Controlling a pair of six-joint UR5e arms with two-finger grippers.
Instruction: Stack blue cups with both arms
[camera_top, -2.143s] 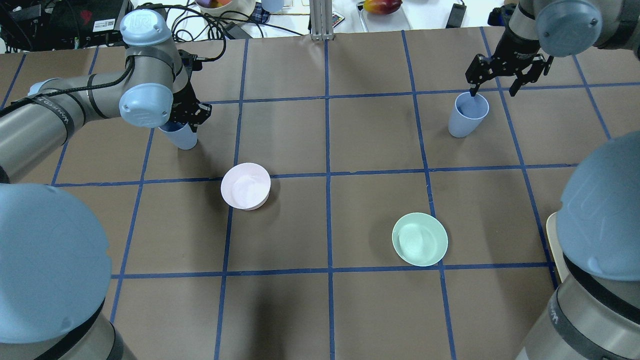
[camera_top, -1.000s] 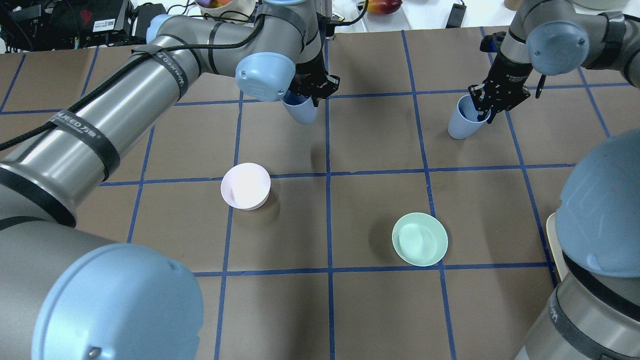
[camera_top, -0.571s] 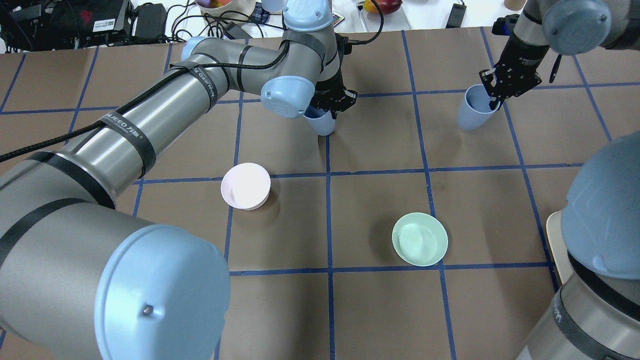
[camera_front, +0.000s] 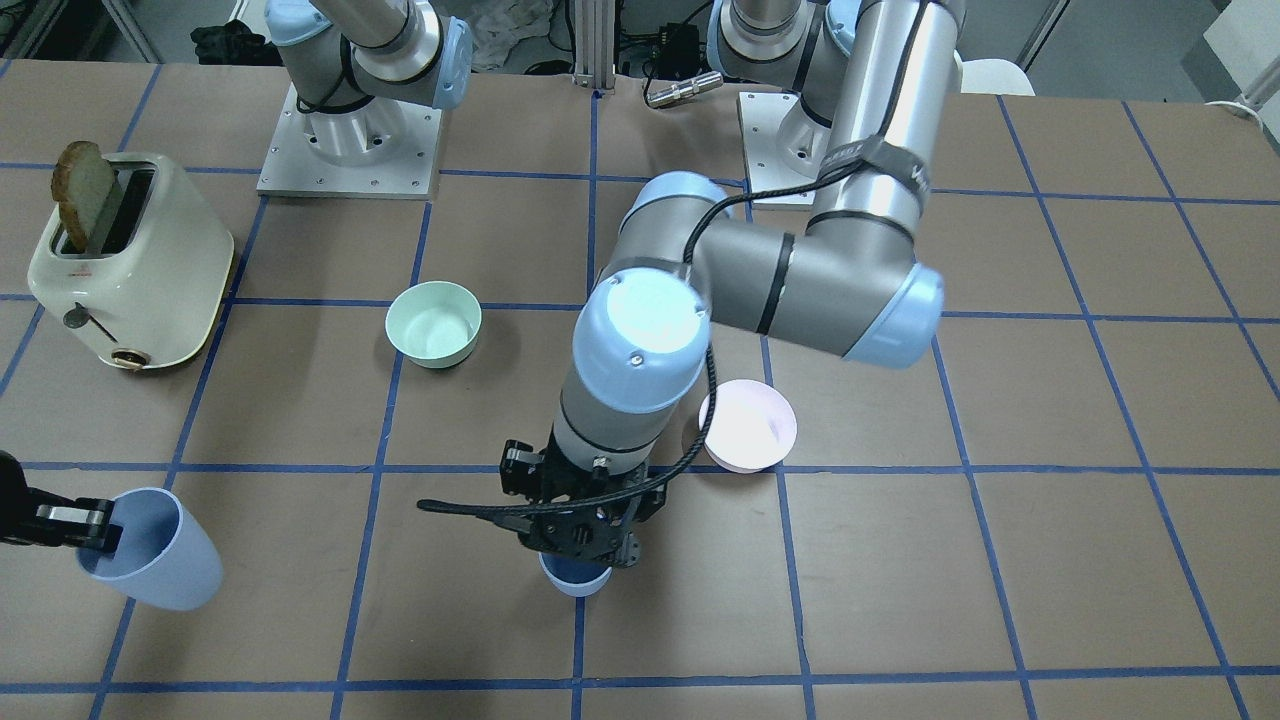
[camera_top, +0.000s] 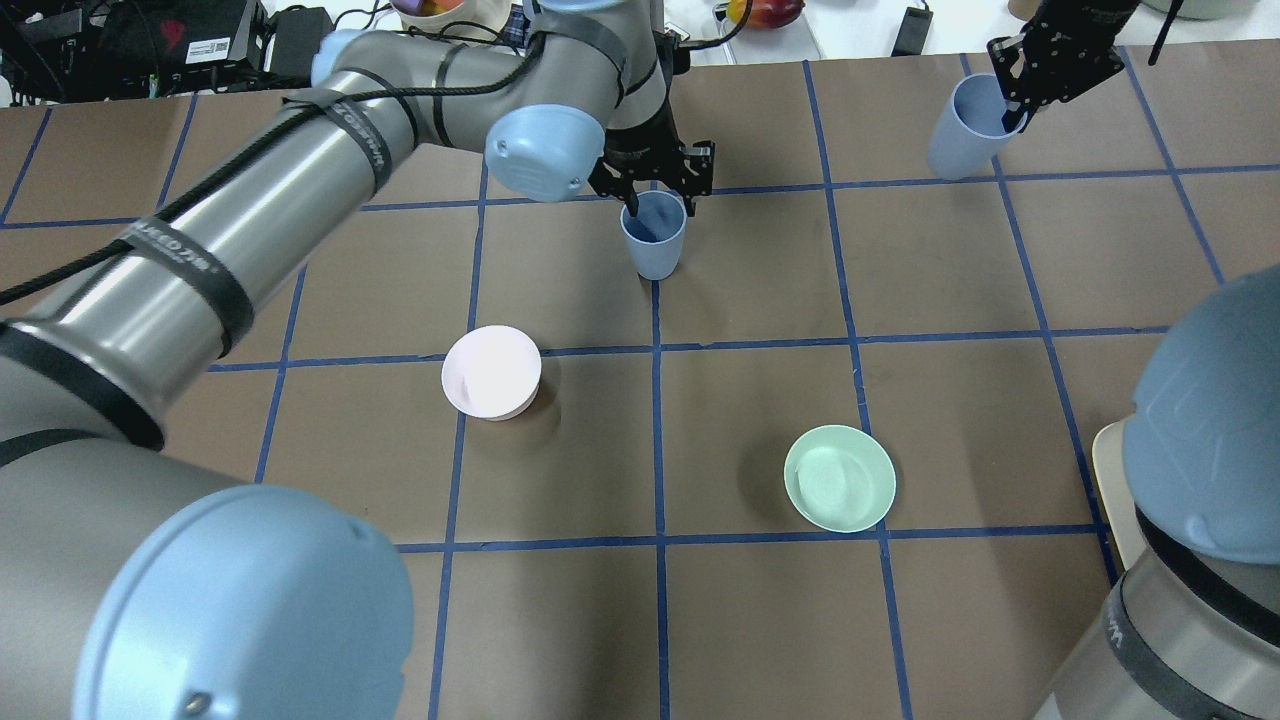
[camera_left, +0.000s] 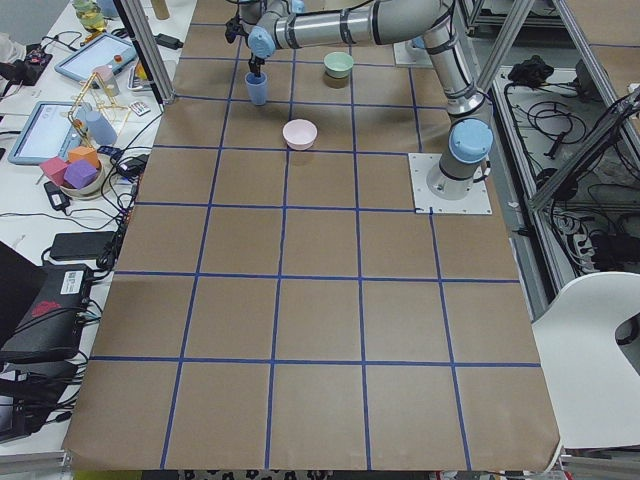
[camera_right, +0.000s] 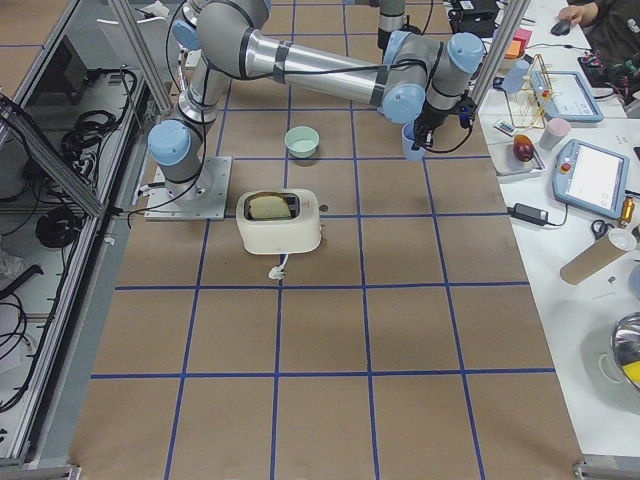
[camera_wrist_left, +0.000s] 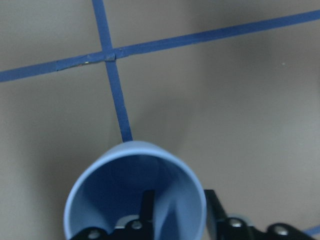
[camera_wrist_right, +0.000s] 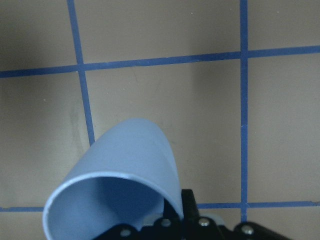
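Table, brown, taped into blue squares. Green bowl right of centre and pink bowl left of it, well apart, with open squares round each. Beyond them, standing cup, upright on a tape line at mid-table. Left gripper spread wide, one finger inside the rim and one outside. Farthest, toward the far right edge, tilted cup, rim pinched by right gripper. Open squares between the cups. Strap on left arm has white lettering, not clearly legible.
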